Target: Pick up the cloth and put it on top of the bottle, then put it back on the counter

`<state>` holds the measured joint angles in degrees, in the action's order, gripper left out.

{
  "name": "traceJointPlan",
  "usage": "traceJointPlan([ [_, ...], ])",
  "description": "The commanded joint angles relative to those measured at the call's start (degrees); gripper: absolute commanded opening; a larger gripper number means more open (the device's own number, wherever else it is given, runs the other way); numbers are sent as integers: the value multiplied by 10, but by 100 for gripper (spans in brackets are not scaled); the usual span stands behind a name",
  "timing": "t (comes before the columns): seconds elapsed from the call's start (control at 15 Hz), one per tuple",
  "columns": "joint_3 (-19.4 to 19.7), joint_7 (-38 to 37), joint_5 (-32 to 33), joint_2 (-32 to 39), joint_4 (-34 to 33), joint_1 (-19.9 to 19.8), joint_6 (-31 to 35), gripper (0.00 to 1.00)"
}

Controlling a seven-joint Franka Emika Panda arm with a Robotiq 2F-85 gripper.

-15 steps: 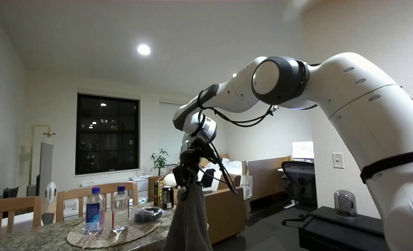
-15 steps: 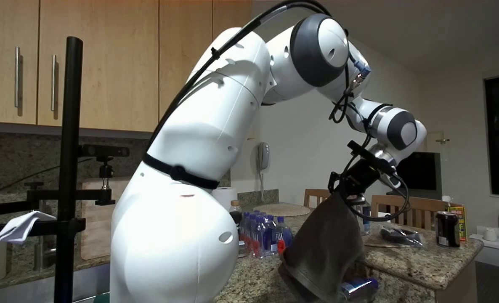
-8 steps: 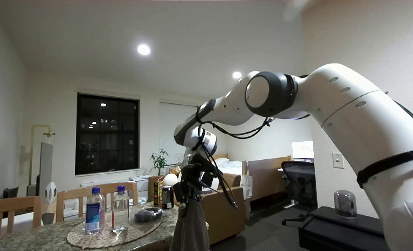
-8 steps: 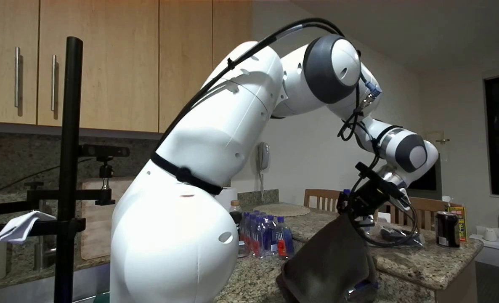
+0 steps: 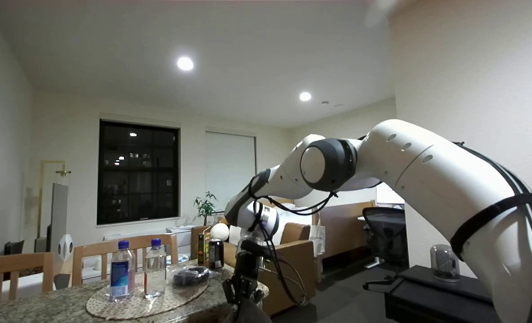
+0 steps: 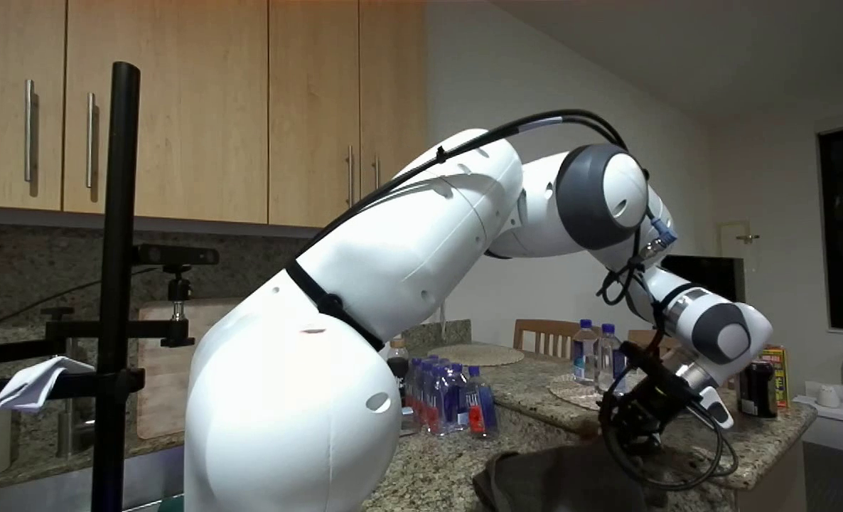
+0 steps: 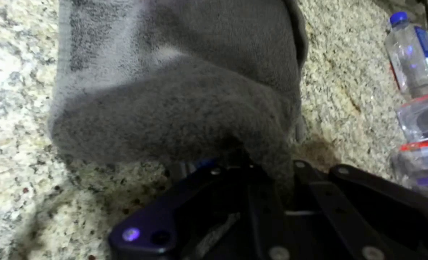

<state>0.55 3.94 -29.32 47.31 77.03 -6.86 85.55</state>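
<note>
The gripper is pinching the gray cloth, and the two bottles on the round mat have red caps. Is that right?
Not quite: the caps are blue, not red, in both exterior views; the gripper is pinching the gray cloth, and the two bottles stand on the round mat.

A home: kitchen open to a living and sleeping area. Kitchen side: blond wood cupboards [image 6: 169,107] with bar handles, speckled stone splashback [image 6: 30,263] beneath, tabletop [image 6: 432,466] in similar stone. Wooden chairs [image 5: 15,262] along its raised part; on that part a round woven mat [image 5: 176,300], a dark can [image 5: 216,253], a yellow box [image 6: 779,377]. Beyond, in an exterior view: tan upholstered seat [image 5: 288,267], bed [image 5: 299,218] made up in white, black desk chair [image 5: 385,231] by a lit screen [image 5: 386,197], leafy plant [image 5: 205,206] near a window [image 5: 138,188]. Panes dark, a few points of light in them. Grey floor [image 5: 337,296], round lamps [image 5: 185,63] overhead.
</note>
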Motion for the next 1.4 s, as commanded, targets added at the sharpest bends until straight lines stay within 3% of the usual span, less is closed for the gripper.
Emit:
traceJointPlan([
  [0.0, 2, -74, -6, 51, -57, -22, 3, 9],
  [0.47, 10, -160, 5, 112, -129, -51, -3, 8],
  [0.53, 9, -163, 9, 116, -133, -50, -4, 34],
  [0.6, 7, -163, 12, 119, -137, -50, -10, 35],
  [1.07, 4, -141, 52, 91, -147, -32, -19, 79],
  [1.27, 10, -125, 83, 43, -138, -24, -4, 98],
  [1.33, 17, -117, 89, 22, -130, -19, -1, 99],
])
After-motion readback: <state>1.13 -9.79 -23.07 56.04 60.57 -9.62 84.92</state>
